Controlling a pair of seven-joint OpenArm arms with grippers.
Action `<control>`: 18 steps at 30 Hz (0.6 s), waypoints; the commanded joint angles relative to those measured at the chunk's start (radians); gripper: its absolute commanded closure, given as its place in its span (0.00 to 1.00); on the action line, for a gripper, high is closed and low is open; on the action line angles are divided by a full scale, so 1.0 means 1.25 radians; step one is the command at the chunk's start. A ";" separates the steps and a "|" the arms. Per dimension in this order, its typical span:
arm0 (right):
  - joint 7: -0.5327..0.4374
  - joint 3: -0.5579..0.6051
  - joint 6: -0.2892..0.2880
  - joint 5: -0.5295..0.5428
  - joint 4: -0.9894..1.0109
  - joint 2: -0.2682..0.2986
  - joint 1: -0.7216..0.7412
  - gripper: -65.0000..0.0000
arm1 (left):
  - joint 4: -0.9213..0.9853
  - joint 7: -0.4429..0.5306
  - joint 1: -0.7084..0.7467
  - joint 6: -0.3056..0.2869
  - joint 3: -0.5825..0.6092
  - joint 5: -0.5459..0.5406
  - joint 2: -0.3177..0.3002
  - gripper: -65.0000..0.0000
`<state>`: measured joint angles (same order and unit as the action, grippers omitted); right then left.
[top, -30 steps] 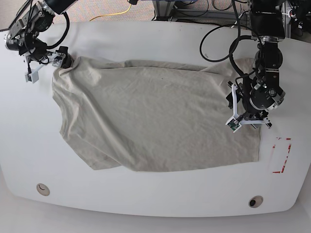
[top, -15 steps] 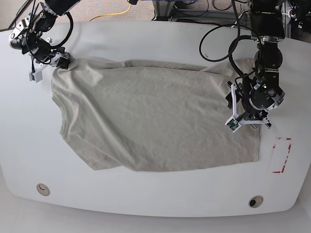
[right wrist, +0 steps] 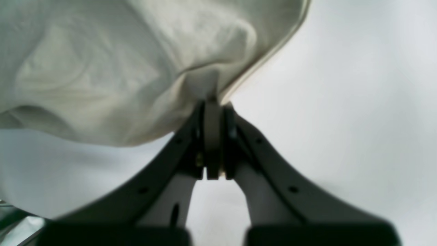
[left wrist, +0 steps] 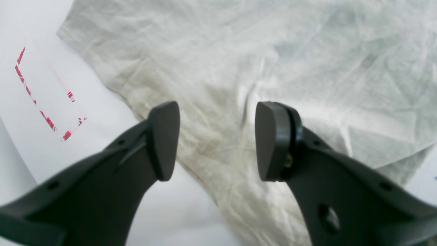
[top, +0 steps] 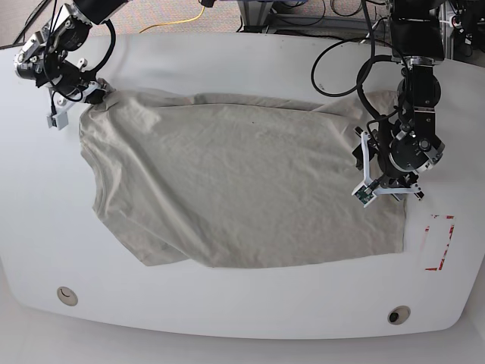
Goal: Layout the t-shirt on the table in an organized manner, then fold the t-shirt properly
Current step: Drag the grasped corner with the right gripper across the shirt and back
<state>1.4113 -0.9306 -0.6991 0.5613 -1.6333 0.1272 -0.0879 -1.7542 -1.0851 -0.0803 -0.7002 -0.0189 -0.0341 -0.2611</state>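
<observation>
A white table (top: 250, 315) with rounded corners fills the base view, with cables and a strip of carpet beyond its far edge. Two small round holes sit near its near edge, and a red-outlined rectangle mark (top: 439, 243) lies toward its right edge. The t-shirt (top: 235, 189), light khaki-grey and wrinkled, is spread across the middle of the table, reaching from near the far-left corner to just beside the red mark. Its lower left edge runs on a slant, and a fold line shows along the far side. The right gripper (right wrist: 213, 102), near the table's far-left corner in the base view, has its jaws pressed together on a pinch of the t-shirt's hem at the fabric's corner, with cloth bunched up above the fingertips. The left gripper (left wrist: 216, 140) hangs over the t-shirt's right side, close to the fabric's edge; its two dark fingers (left wrist: 164, 140) stand apart with nothing between them, and the creased cloth shows through the gap. The red mark lies on bare table just beside that edge of the shirt.
</observation>
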 commanded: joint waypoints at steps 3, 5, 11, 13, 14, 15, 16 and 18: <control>-0.012 0.000 0.001 0.014 -0.059 -0.002 0.046 0.99 | -0.015 0.006 -0.014 0.002 -0.005 -0.002 -0.008 0.51; -0.012 0.016 0.001 0.014 -0.080 -0.003 0.066 0.99 | -0.016 0.006 -0.015 0.002 -0.005 -0.002 -0.008 0.51; -0.012 0.099 0.001 0.014 -0.129 -0.004 0.109 0.99 | -0.017 0.006 -0.016 0.002 -0.005 -0.003 -0.008 0.51; -0.012 0.119 0.001 0.014 -0.140 -0.005 0.129 0.99 | -0.017 0.006 -0.017 0.002 -0.005 -0.003 -0.008 0.51; -0.012 0.129 0.001 0.014 -0.144 -0.007 0.137 0.99 | -0.017 0.006 -0.017 0.002 -0.005 -0.003 -0.008 0.51; -0.012 0.134 0.001 0.014 -0.144 -0.007 0.142 0.99 | -0.017 0.006 -0.017 0.002 -0.005 -0.003 -0.008 0.51; -0.012 0.146 0.001 0.014 -0.145 -0.014 0.157 0.99 | -0.017 0.006 -0.017 0.002 -0.005 -0.003 -0.008 0.51; -0.012 0.160 0.001 0.012 -0.145 -0.021 0.177 0.99 | -0.017 0.006 -0.017 0.002 -0.005 -0.003 -0.008 0.51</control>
<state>1.4109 -0.7444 -0.6987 0.5625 -1.7947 0.1009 0.0975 -1.7554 -1.0851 -0.0811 -0.7006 -0.0196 -0.0364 -0.2611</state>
